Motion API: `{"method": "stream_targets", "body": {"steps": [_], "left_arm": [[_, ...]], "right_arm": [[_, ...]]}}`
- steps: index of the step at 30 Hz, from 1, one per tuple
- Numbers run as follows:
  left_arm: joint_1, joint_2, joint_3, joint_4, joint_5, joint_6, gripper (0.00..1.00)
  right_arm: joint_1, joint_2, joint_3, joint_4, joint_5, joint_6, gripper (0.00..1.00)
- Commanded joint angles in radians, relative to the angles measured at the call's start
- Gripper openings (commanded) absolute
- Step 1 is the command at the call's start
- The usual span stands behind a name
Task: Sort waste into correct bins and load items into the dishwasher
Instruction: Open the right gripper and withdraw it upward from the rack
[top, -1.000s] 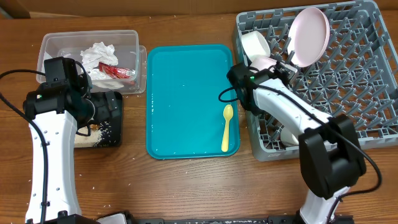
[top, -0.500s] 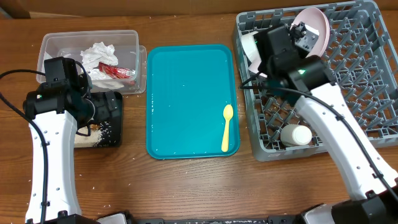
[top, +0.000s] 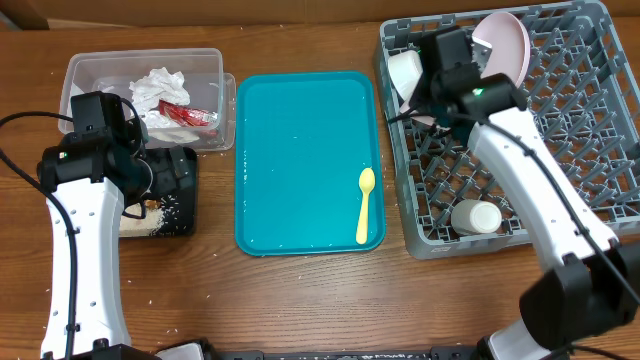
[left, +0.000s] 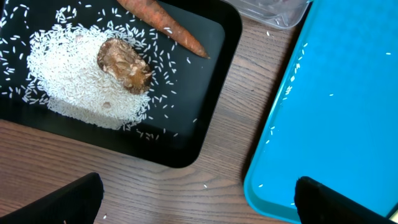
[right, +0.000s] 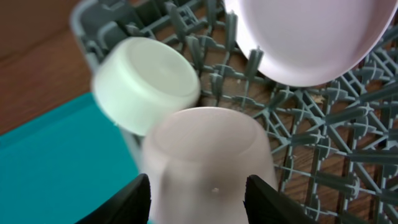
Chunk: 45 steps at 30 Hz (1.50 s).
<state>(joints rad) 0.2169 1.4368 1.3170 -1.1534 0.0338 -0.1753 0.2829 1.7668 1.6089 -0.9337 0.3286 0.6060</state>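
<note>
Over the rack's (top: 560, 150) back-left corner your right gripper (right: 198, 198) sits spread around the pinkish bowl (right: 208, 155), not pinching it, so any careless sideways pullout could knock it off the pegs.

Both pincers gaping: left (left: 196, 196), right (right: 198, 196).

On the bench (top: 300, 300), the serving tray (top: 300, 150) lies in the middle with the spoon (top: 364, 205) on its right side. The tub (top: 90, 70) and the shallow tray (top: 185, 190) sit to its left, tub behind. The dish rack (top: 600, 170) stands right, holding plate (top: 500, 55), bowls (top: 405, 72) and cup (top: 476, 217).
</note>
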Motion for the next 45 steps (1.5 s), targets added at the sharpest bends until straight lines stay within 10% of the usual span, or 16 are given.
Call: {"method": "stream_targets", "body": {"steps": [1,45], "left_arm": [[0.005,0.003,-0.002,0.003,0.008,0.022,1.00],[0.005,0.003,-0.002,0.003,0.008,0.022,1.00]], "right_arm": [[-0.076,0.041,-0.005,0.005,-0.092,-0.013,0.51],[-0.150,0.092,-0.005,-0.077,-0.203,-0.121,0.37]]}}
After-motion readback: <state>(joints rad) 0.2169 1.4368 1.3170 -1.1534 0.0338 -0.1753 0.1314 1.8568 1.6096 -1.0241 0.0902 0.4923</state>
